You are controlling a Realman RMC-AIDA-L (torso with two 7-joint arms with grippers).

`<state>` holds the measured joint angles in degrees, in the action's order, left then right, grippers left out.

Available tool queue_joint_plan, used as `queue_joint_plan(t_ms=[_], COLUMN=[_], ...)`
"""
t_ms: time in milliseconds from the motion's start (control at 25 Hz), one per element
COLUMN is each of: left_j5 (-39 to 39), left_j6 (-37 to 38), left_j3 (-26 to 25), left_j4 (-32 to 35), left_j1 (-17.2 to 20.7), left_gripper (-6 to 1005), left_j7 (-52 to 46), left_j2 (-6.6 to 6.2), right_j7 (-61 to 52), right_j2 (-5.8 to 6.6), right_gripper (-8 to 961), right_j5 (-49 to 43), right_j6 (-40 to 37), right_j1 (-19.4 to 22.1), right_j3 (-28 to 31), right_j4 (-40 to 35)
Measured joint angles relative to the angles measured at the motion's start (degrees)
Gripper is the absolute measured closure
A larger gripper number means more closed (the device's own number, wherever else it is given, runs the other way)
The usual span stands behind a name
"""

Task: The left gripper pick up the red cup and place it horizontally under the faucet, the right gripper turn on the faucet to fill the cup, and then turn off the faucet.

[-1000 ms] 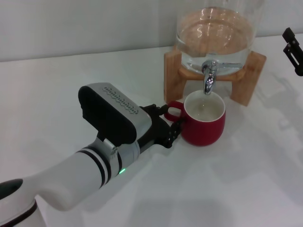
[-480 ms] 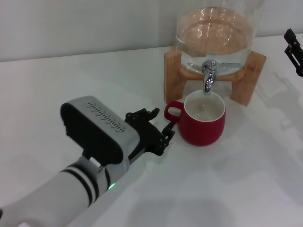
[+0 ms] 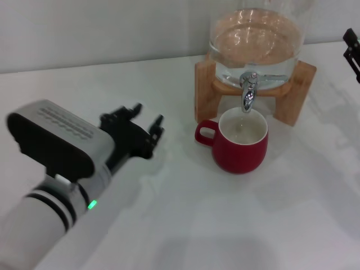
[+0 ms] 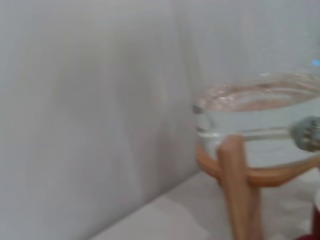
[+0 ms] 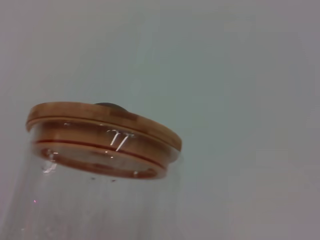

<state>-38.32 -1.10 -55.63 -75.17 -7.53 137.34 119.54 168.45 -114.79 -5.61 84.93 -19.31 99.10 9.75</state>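
We read the task as roughly a third done. The glass dispenser point(image 3: 256, 42) sits on its wooden stand point(image 3: 295, 93) at the far side of the white table point(image 3: 225, 225), holding water, and the red cup point(image 3: 241, 140) stands upright on the table directly below the faucet point(image 3: 248, 93), its mouth open to the spout and its loop handle turned toward the robot's left. So the placing step looks complete — though the cup is upright rather than lying on its side. The cup's white inside appears empty, as far as we can tell from the head view, and no stream falls from the spout, so opening the faucet, filling, and closing it all remain.

The left gripper point(image 3: 140, 121) is released: its black fingers are spread with nothing between them, and it hovers over the table to the left of the cup, clear of the handle. Only a sliver of the right gripper point(image 3: 353, 53) shows at the head view's right edge, beyond the stand — we cannot tell how its fingers stand.

The head view alone shows cup, spout and both arms together. The left wrist view adds the water line in the jar seen side-on and one stand leg. The right wrist view offers only the dispenser's wooden lid point(image 5: 102, 125), cropped out of the head view.
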Motion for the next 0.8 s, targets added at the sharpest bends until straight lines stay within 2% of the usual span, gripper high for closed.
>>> queue_joint_plan(t_ms=[200, 600, 800], left_j5=[-0.5, -0.8, -1.0], left_j6=[0.4, 1.0, 10.6], left_j3=[-3.6, -5.0, -3.9], left_j4=[-2.4, -0.1, 0.0], left_j1=[1.3, -2.4, -6.1], left_gripper=[545, 546, 551], left_j7=[2.4, 3.1, 5.9], left_j2=[0.16, 0.03, -0.05], right_j7=[0.0, 0.0, 0.0], right_j2=[0.0, -0.1, -0.13], right_gripper=[336, 336, 336], right_j5=[0.1, 0.1, 0.1], right_j6=[-0.1, -0.1, 0.0], right_j1=[0.0, -0.4, -0.3], right_j3=[1.5, 1.9, 1.9], right_j4=[0.2, 0.3, 0.4])
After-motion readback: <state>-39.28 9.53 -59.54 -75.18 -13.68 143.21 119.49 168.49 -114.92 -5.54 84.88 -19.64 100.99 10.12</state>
